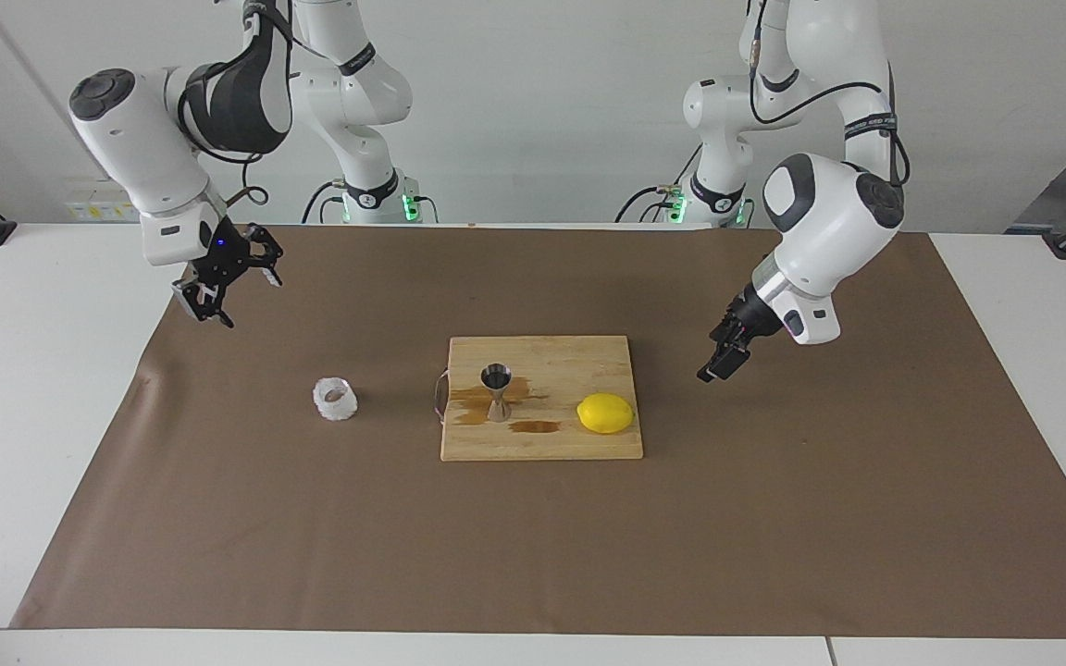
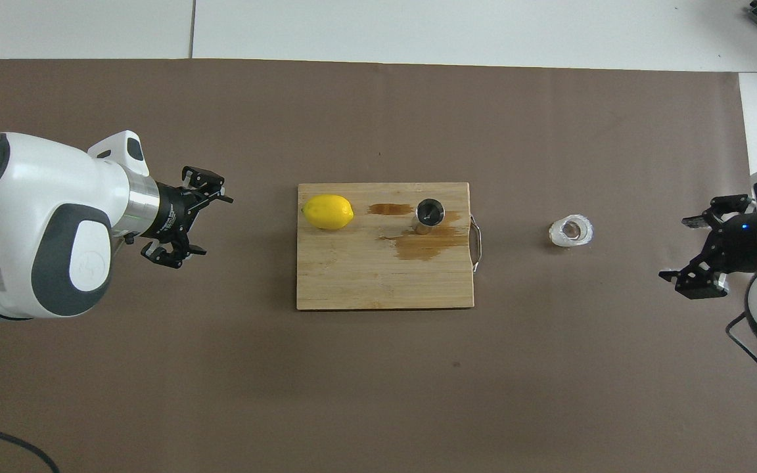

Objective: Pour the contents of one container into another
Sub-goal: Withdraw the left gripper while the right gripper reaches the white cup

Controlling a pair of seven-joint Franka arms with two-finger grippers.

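Observation:
The whitish crinkled cup (image 1: 335, 399) (image 2: 570, 230) stands upright on the brown mat, beside the board toward the right arm's end of the table. On the wooden board (image 1: 542, 446) (image 2: 378, 282) the steel hourglass jigger (image 1: 497, 393) (image 2: 430, 215) stands upright among brown wet stains (image 2: 428, 243). My left gripper (image 1: 711, 370) (image 2: 215, 225) hangs open and empty over the mat, off the board's end by the lemon. Over the mat's edge at the other end of the table, my right gripper (image 1: 251, 301) (image 2: 674, 249) is open and empty, well apart from the cup.
A yellow lemon (image 1: 605, 413) (image 2: 328, 212) lies on the board at the left arm's end. The board has a metal handle (image 2: 477, 244) on the end facing the cup. Brown mat (image 1: 533, 555) covers most of the white table.

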